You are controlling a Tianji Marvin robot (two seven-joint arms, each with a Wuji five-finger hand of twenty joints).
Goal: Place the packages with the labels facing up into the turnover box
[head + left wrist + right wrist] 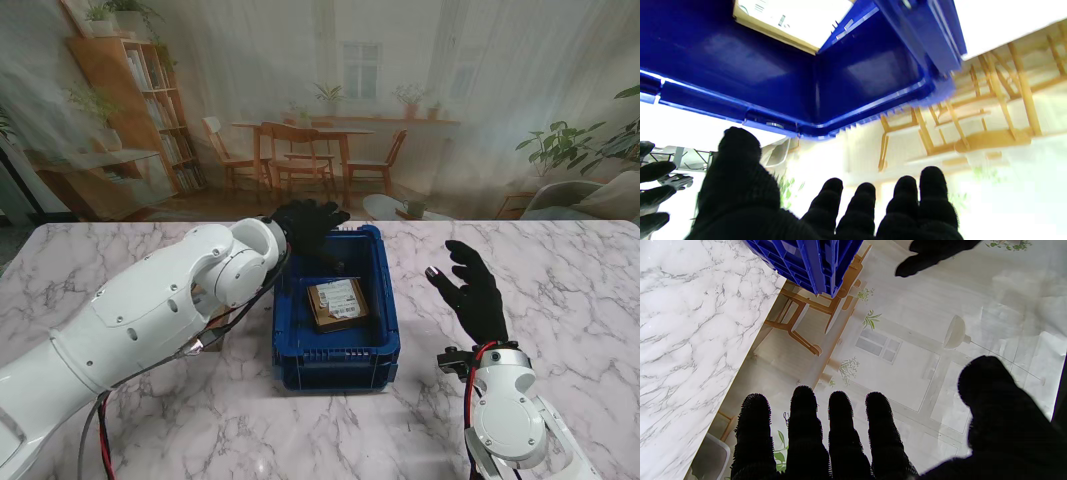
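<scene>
A blue turnover box (388,300) stands at the middle of the marble table. Inside it lies a brown package (336,304) with its white label facing up. The left wrist view shows the box's inner walls (780,80) and a corner of the package (786,20). My left hand (311,221) hovers over the box's far left corner, open, fingers spread and holding nothing. My right hand (472,292) is raised to the right of the box, open and empty. The right wrist view shows its spread fingers (806,426) and a corner of the box (813,260).
The marble table (560,270) stretches to both sides of the box. A printed backdrop of a room with chairs and shelves (300,140) rises behind its far edge. Something small and brown (216,335) peeks out under my left forearm.
</scene>
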